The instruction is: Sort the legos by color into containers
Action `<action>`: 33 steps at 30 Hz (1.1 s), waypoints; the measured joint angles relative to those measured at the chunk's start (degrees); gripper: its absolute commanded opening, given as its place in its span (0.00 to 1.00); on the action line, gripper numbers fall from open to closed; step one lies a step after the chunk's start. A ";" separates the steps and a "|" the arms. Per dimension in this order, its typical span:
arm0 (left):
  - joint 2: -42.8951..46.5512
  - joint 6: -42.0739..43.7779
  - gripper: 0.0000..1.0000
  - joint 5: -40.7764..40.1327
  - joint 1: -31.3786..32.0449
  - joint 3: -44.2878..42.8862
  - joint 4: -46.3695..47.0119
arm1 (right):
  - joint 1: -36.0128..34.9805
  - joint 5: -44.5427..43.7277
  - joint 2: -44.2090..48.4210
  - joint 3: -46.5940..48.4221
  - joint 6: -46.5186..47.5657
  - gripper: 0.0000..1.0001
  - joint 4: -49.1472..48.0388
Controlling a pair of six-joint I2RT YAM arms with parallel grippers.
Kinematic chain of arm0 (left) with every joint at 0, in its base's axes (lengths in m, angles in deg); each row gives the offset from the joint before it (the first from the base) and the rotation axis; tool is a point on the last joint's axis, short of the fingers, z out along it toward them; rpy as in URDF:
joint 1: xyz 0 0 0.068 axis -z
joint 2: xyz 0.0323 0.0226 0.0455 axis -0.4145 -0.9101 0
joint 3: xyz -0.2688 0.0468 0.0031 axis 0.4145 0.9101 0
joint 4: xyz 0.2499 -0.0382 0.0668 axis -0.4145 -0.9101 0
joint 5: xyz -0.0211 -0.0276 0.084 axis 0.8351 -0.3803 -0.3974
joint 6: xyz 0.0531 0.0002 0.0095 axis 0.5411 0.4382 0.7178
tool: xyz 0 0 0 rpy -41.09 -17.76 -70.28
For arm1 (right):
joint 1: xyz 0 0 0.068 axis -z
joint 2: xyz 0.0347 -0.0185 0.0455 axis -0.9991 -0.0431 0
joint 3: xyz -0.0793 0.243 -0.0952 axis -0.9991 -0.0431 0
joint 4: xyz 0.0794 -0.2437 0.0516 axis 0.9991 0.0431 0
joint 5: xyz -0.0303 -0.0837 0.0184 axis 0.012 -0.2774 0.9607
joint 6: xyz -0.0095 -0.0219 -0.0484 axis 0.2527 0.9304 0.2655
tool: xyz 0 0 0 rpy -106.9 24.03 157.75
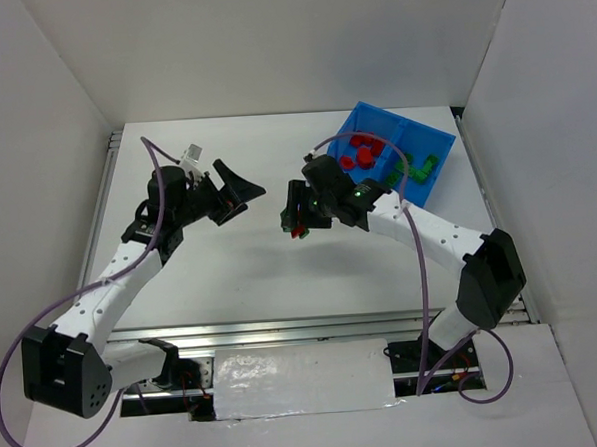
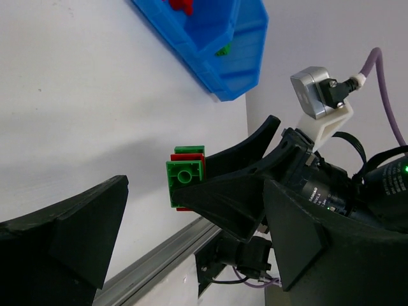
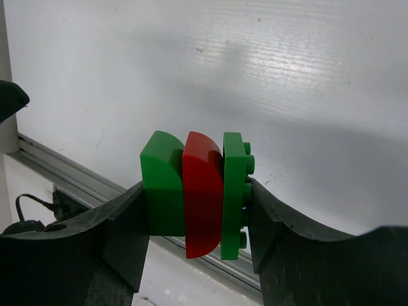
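Note:
My right gripper is shut on a stack of three joined legos: a rounded green one, a rounded red one and a flat green plate. It holds the stack above the table, left of the blue bin. The stack also shows in the left wrist view. My left gripper is open and empty, facing the stack from the left, a short gap away. In the bin, red legos lie in the left compartment and green legos in the right one.
The bin stands at the table's far right corner and shows in the left wrist view. White walls enclose the table on three sides. A metal rail runs along the near edge. The right arm's cable loops beside it.

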 measured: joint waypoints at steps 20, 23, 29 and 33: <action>-4.44 -2.38 0.91 0.13 6.23 0.76 4.00 | -0.02 7.34 3.78 -0.55 3.32 0.29 -4.50; -5.81 -2.32 0.89 -0.17 6.75 0.15 2.45 | -0.02 7.34 4.20 -0.52 3.93 0.29 -4.48; -7.87 -2.71 0.77 0.39 7.50 -0.42 2.47 | -0.17 8.61 4.24 -0.46 6.73 0.29 -4.17; -8.11 -3.67 0.33 1.84 8.15 -1.07 3.80 | -0.39 8.35 4.20 -0.46 8.85 0.28 -4.11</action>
